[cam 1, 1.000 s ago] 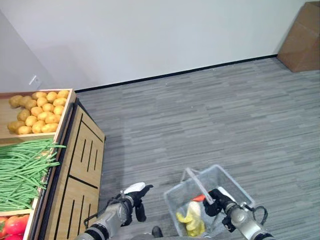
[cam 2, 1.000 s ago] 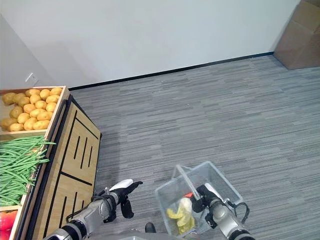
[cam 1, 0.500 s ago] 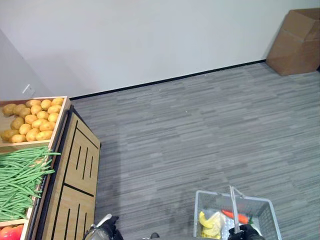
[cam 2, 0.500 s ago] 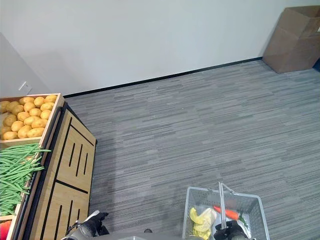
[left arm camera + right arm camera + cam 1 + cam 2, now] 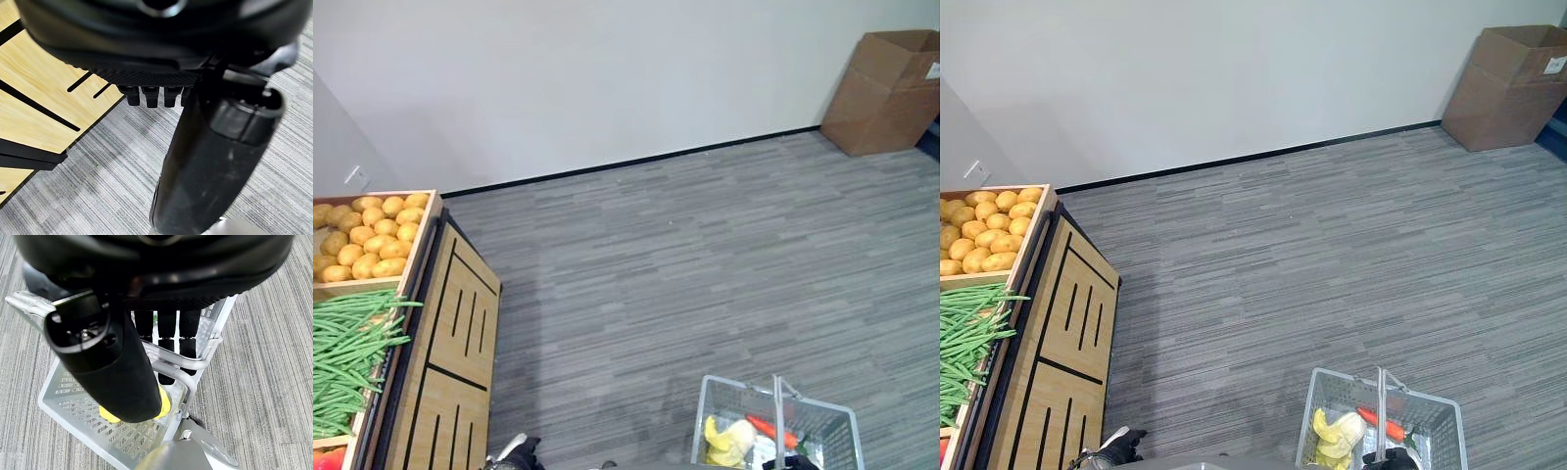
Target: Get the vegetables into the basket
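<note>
A plastic basket (image 5: 732,385) hangs at the lower right above the grey floor, holding a carrot (image 5: 766,427) and a pale yellow vegetable (image 5: 725,441). Its handle (image 5: 168,366) runs across the middle. My right hand (image 5: 166,340) has its fingers curled round that handle, thumb on the near side; its top edge shows in front of the basket (image 5: 783,463). My left hand (image 5: 514,454) hangs low beside the wooden produce stand (image 5: 455,333), fingers (image 5: 146,95) relaxed and holding nothing. On the stand lie potatoes (image 5: 372,235), green beans (image 5: 347,357) and red tomatoes (image 5: 323,458).
The stand's slatted wooden side (image 5: 34,103) is close to my left hand. A cardboard box (image 5: 881,88) sits against the white wall at the far right. Grey striped carpet (image 5: 685,255) stretches from the stand to the wall.
The view has swung, so the whole scene shifted. The basket, tilted a second ago, now hangs level at the lower right. Both hands have sunk to the bottom edge.
</note>
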Controlling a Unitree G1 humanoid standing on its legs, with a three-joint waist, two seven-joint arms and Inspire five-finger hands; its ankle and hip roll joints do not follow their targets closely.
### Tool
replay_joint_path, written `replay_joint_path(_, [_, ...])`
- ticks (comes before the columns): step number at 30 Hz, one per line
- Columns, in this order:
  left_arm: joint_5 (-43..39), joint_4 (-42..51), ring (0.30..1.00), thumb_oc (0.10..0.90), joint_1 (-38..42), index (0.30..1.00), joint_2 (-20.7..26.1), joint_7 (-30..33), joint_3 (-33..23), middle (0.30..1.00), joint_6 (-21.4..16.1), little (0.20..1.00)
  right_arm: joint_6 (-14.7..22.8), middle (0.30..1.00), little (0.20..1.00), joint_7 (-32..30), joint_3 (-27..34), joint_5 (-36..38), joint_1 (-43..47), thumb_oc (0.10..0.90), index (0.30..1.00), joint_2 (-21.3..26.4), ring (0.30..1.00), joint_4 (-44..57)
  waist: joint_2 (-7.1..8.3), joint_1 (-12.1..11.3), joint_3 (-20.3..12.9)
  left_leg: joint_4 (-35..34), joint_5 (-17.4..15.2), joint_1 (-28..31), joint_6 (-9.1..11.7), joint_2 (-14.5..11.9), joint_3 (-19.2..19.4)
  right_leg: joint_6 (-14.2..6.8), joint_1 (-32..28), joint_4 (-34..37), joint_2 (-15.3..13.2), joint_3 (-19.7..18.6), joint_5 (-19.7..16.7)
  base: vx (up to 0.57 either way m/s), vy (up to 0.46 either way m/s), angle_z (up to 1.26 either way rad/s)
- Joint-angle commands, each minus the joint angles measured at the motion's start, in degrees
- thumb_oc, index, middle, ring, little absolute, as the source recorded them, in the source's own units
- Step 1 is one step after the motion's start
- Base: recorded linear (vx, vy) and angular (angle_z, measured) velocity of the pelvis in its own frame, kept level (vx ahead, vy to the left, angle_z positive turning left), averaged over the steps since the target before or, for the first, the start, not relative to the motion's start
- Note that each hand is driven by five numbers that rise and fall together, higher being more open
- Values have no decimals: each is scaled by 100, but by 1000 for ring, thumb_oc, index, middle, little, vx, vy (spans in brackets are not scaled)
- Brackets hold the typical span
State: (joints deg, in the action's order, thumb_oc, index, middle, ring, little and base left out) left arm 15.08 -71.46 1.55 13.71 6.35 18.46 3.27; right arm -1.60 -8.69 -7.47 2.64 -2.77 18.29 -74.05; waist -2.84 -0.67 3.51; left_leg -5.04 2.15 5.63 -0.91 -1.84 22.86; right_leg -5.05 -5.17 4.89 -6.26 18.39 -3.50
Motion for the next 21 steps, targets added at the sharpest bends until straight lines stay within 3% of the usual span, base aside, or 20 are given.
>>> replay_joint_path(1, [-102,-277,1000,900,504,1000,-20,208,-303,1000,-50,1000,-20,300,300,-29,-125,-15,92,400,300,-5,300,-397,99,-47,97,4,-470,248,300,5,-289,-53,60,-360,67,-78,706,0,0,0])
replay_joint_path(21, [24,-285,1000,900,494,1000,-28,159,-212,1000,-69,1000,1,300,300,21,-196,-30,129,400,300,-51,300,-406,95,-47,77,4,-527,252,250,45,-267,-98,93,-369,22,-121,639,0,0,0])
